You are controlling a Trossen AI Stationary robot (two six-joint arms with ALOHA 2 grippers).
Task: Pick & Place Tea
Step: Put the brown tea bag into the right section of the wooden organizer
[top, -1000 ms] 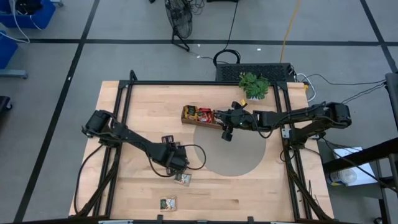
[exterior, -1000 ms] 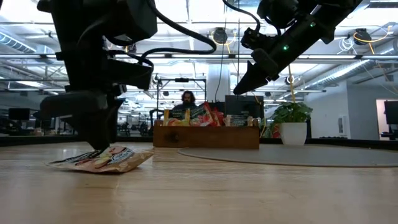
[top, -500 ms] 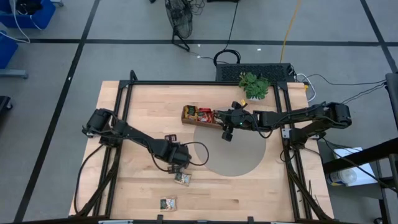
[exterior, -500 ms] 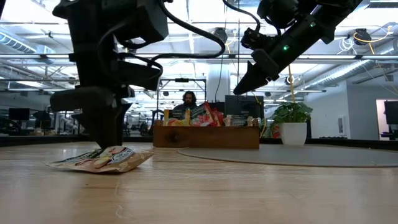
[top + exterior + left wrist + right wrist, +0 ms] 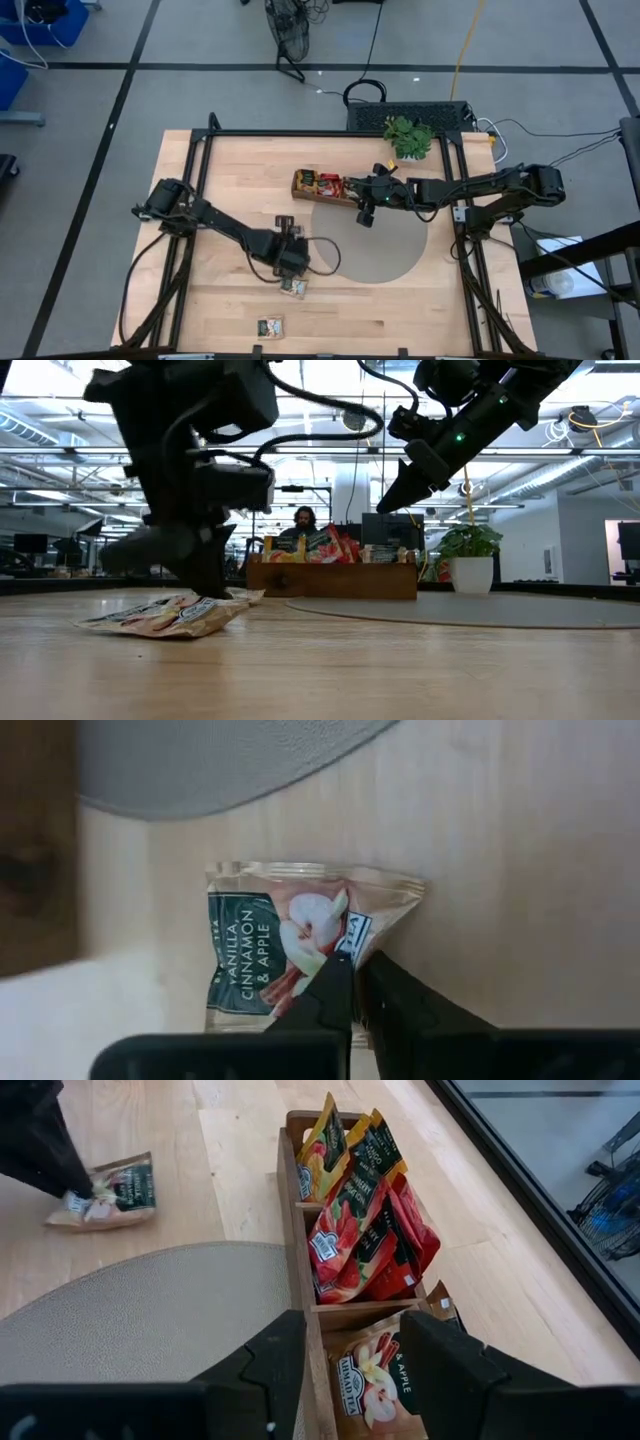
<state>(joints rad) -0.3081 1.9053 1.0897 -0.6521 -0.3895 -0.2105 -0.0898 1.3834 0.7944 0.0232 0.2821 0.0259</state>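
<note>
Near the table's front, left of the grey mat (image 5: 370, 240): left gripper (image 5: 352, 982) down on a sachet (image 5: 290, 945), fingers pinched together at its edge, seemingly on the wrapper; sachet flat on the wood, label reading vanilla, cinnamon and apple. Looks like the grasp step of a pick, lift not yet begun. Firmness of the hold hard to judge, only a corner caught.

Second sachet (image 5: 270, 326) closer to the front edge, apart from the first. Further back, tray (image 5: 300, 1230) with several red and yellow sachets upright in its compartments. Right gripper (image 5: 345, 1370) hanging above the tray's near end, fingers spread, nothing between them; waiting.

Next move, by judgement: straight lift clear of the wood, check the sachet comes along, then carry to the right gripper by the tray and hand it over
</note>
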